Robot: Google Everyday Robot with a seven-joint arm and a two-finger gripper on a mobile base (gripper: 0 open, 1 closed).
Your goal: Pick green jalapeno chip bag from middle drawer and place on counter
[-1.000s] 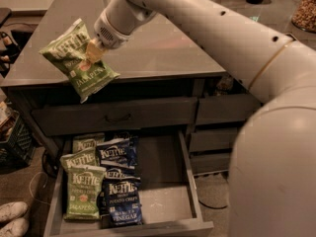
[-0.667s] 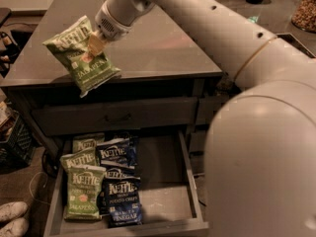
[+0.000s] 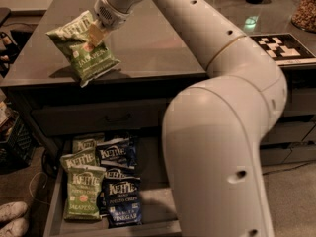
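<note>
My gripper (image 3: 94, 32) is shut on the green jalapeno chip bag (image 3: 84, 51), a light green Kettle bag tilted over the front left part of the counter (image 3: 163, 38). Its lower corner is at or just above the counter's front edge. Below, the middle drawer (image 3: 160, 201) stands pulled open. It holds more green Kettle bags (image 3: 81, 191) on the left and dark blue Kettle bags (image 3: 121, 196) beside them. My white arm (image 3: 222, 132) crosses the right half of the view and hides the drawer's right part.
A black-and-white patterned board (image 3: 279, 46) lies on the counter at the right. A dark crate (image 3: 15, 142) and white shoes (image 3: 12, 218) are on the floor at the left. Closed drawers (image 3: 291, 147) are at the right.
The gripper has carried the green bag a little farther over the counter. The arm has swung left toward the middle of the view, covering more of the drawer.
</note>
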